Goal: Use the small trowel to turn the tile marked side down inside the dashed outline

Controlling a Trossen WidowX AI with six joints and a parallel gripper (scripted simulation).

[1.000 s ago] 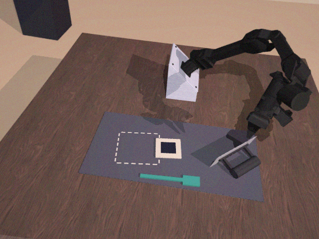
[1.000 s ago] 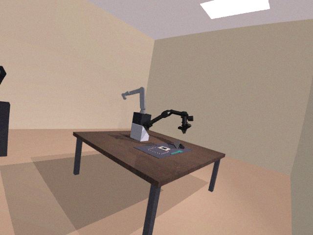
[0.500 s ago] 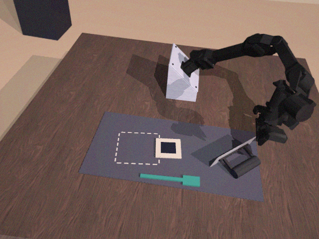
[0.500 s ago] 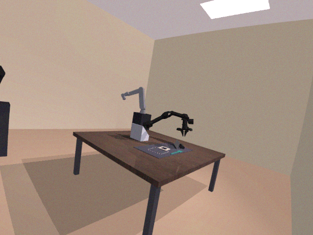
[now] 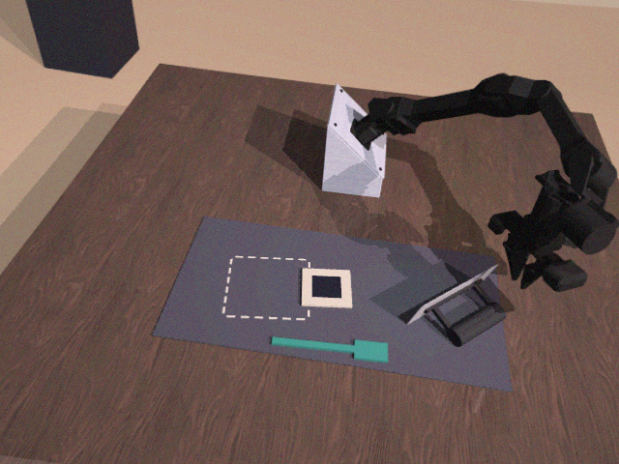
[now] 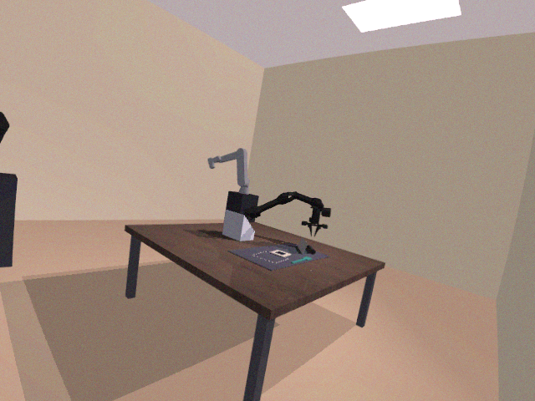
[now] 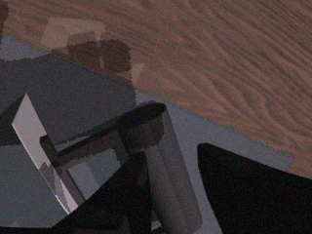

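Note:
The tile [image 5: 307, 288] [image 6: 282, 256], cream with a dark square facing up, lies flat on the mat [image 5: 190, 300] [image 7: 195, 126]. Its left edge meets the right line of the dashed outline [image 5: 273, 318]. The trowel, a grey blade [image 5: 452, 294] [image 7: 36, 132] with two struts and a dark round handle [image 5: 477, 324] [image 7: 177, 190], rests with its blade tilted up at the mat's right end. My gripper [image 5: 518, 282] [image 6: 313, 236] [image 7: 172, 158] is partly open and empty, pointing down above the handle side. In the wrist view the handle appears between the fingertips, below them. Fingers hide part of the trowel there.
A teal flat paddle [image 5: 370, 351] [image 6: 301, 260] lies along the mat's front edge. A pale wedge mount [image 5: 349, 169] [image 6: 236, 226] stands behind the mat under my arm's base. A second, grey arm [image 6: 242, 168] stands behind it. A dark block [image 5: 82, 35] is beyond the table.

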